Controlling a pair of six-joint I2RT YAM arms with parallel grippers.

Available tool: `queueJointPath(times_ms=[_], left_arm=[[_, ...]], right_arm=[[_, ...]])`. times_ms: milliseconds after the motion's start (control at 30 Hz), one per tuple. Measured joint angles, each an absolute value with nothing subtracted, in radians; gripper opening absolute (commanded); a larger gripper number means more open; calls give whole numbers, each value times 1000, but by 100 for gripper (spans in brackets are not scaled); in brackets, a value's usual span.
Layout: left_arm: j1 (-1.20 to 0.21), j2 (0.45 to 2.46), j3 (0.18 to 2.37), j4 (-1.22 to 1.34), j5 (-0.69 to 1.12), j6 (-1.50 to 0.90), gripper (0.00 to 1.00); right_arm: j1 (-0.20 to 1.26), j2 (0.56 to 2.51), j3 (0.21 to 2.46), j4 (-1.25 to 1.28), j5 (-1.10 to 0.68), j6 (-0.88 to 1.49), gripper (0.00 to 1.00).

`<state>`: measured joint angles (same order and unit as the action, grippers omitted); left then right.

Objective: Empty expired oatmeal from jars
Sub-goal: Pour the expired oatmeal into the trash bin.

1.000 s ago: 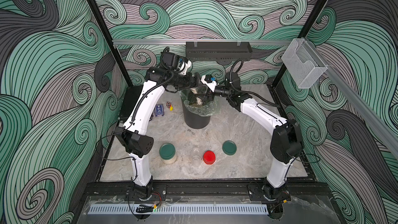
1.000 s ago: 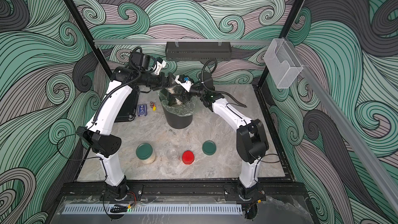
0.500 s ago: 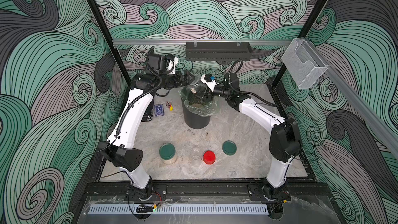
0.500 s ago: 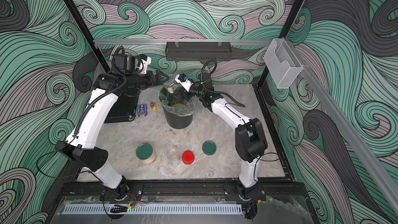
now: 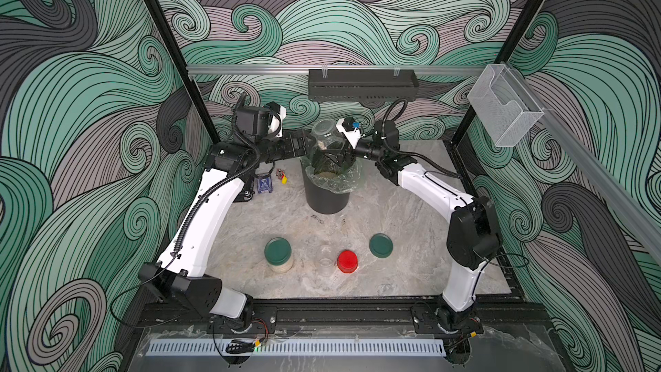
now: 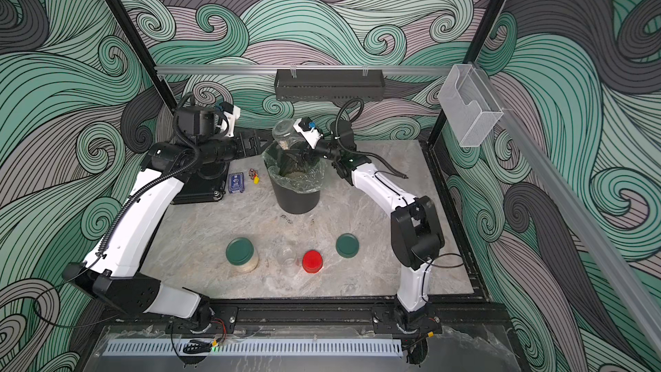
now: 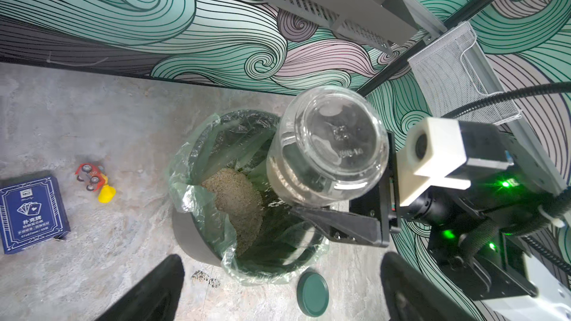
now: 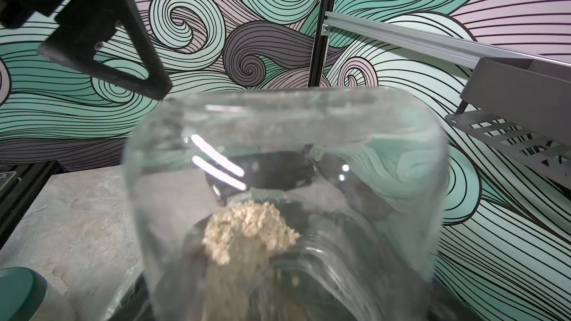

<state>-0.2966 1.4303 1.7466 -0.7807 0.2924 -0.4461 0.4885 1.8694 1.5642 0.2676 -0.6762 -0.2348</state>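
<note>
— Where is the oatmeal seen?

— A pale, flaky clump is seen low inside a clear glass jar, which is held tipped with its mouth down over the black bin. A tan heap is also seen lying in the bin's plastic liner.

— How is that jar held?

— It is clamped across its body by the right gripper. The left gripper is held just beside the jar, with its fingers spread wide and nothing between them.

— And the other jars?

— Near the table's front edge, a wide capped jar is shut with a dark green lid, and cream oatmeal is seen through the glass. A small jar stands uncapped and looks clear throughout, with a red lid just beside it. A loose green lid lies flat, further along.
</note>
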Motion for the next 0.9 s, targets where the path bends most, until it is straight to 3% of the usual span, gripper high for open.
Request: queueJointPath(times_ms=[533,900], left_arm=[[-297,1324,1560,-709,287,-446,99],[-297,1290,1548,-701,288,-443,99]], right_arm=[[483,1942,1565,339,-653,-106,29],[484,1942,1567,383,-618,14,27]])
